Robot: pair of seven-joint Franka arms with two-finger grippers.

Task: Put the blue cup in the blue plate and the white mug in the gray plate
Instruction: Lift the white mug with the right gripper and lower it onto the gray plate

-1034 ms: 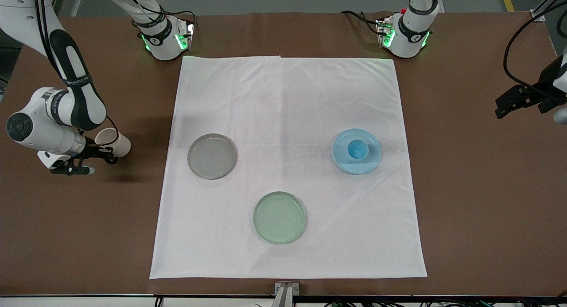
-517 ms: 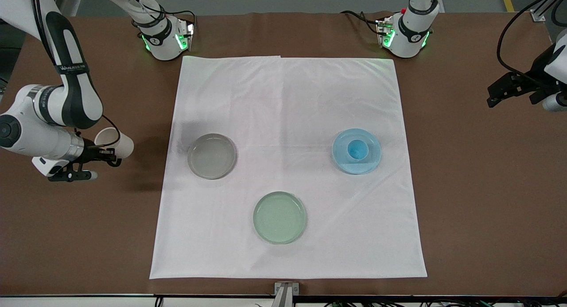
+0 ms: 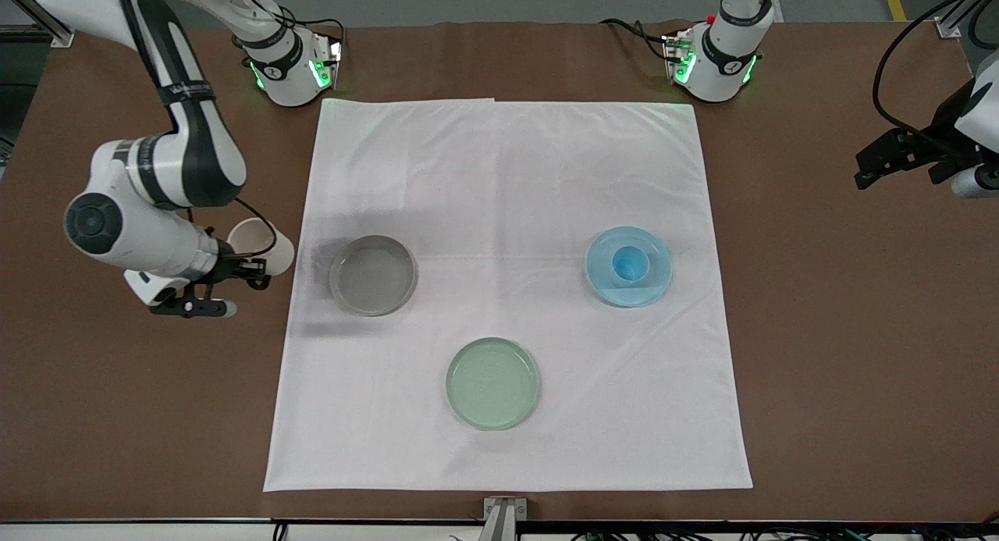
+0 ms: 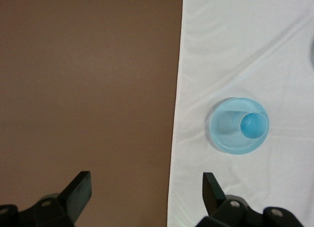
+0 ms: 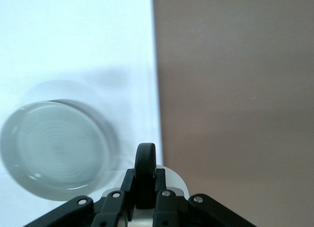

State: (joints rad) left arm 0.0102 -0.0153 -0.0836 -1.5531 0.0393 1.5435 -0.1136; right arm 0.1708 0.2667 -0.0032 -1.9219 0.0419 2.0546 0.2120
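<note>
Counting three plates, one cup [image 3: 629, 264], one mug [image 3: 261, 244]; mug pinched by handle in right pincer [image 3: 248, 266] over table [image 3: 117, 400] beside gray plate [image 3: 373, 275]; left pincer [image 4: 145, 197] spread, waiting.

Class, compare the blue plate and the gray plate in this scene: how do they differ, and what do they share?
The blue plate holds the blue cup; the gray plate holds nothing. The blue plate lies toward the left arm's end of the cloth, the gray plate toward the right arm's end, beside the mug held up by the right tool. Both are round, shallow, rimmed and similar in size.
</note>
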